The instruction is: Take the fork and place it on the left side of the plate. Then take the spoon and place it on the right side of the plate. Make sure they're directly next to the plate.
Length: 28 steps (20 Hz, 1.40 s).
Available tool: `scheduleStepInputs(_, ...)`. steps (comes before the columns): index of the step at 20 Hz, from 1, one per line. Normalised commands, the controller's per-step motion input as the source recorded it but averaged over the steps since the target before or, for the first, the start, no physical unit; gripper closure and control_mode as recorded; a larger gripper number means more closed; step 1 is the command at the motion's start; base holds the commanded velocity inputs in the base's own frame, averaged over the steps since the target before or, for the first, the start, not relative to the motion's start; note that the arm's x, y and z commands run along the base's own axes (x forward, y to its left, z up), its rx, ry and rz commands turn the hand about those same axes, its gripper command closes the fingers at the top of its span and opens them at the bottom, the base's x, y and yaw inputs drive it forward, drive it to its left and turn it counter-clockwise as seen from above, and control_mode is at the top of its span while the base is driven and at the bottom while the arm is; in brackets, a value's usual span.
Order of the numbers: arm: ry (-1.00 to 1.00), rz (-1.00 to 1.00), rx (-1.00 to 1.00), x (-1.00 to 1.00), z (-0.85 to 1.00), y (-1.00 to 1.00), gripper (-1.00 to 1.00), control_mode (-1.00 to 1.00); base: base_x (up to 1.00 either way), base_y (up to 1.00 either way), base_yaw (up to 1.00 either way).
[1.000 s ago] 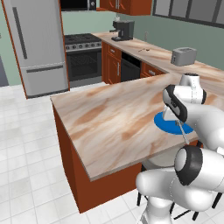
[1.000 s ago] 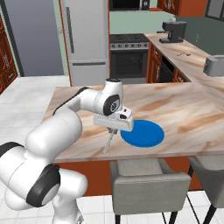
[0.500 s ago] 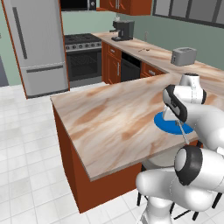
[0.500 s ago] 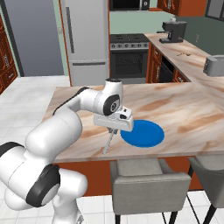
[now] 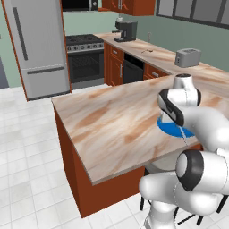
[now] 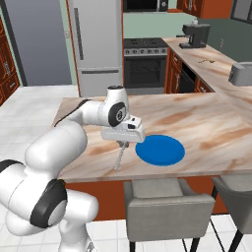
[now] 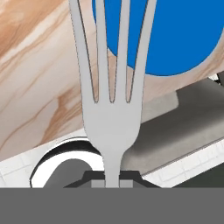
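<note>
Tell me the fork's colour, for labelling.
Pale silver-grey fork, clearest in the hand view.

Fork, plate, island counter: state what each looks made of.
Fork: pale matte grey, probably metal, judging by its thin flat tines.
Plate: uniform bright blue with no shine; ceramic or plastic, cannot tell which.
Island counter: stone-like slab, smooth, veined tan and cream like marble, on reddish wood-look panels.
</note>
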Motion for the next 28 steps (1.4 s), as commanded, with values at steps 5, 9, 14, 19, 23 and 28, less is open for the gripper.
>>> scheduleStepInputs(5,0.01,0.02,-0.18,0.33,0.01,0.25,1.00,-1.00,0.00,0.00,0.00)
scheduleStepInputs(9,0.07,0.00,-0.06,0.37,-0.08,0.17,1.00,-1.00,0.00,0.00,0.00)
scheduleStepInputs(14,0.09,0.02,0.09,0.35,-0.20,0.04,1.00,-1.00,0.00,0.00,0.00)
scheduleStepInputs(19,0.02,0.08,0.11,0.30,-0.19,0.00,1.00,-1.00,0.00,0.00,0.00)
scheduleStepInputs(23,0.03,0.06,0.04,0.36,-0.14,0.02,1.00,-1.00,0.00,0.00,0.00)
scheduleStepInputs(28,0.01,0.02,0.00,0.37,-0.27,0.07,1.00,-1.00,0.00,0.00,0.00)
